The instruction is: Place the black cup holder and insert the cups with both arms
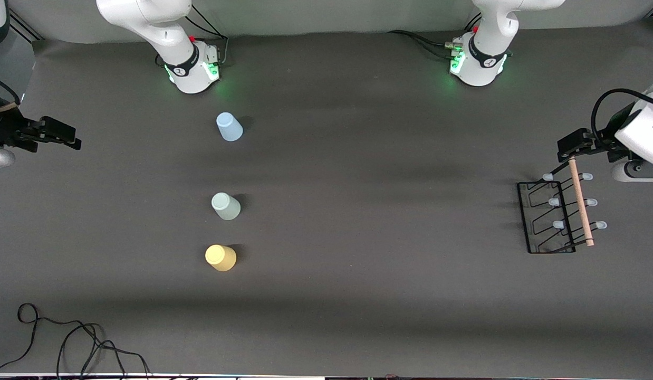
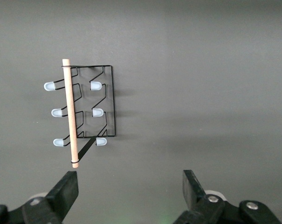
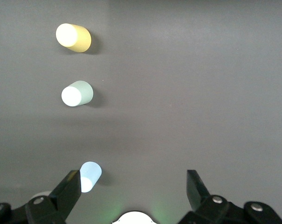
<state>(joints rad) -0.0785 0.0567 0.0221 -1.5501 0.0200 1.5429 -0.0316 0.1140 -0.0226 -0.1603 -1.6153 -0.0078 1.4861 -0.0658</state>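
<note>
nothing is placed yet: the holder [image 1: 556, 217] sits ungrasped under the spread left claw [image 2: 127, 186]; 3 cups [image 1: 226, 206] await the spread, waiting right claw [image 3: 131, 186].

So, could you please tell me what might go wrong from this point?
The left gripper, open, hangs past the end of the black cup holder's dowel handle; an end grasp might tilt the rack. The cups stand upside down in a row, so the open right gripper could topple one.
</note>
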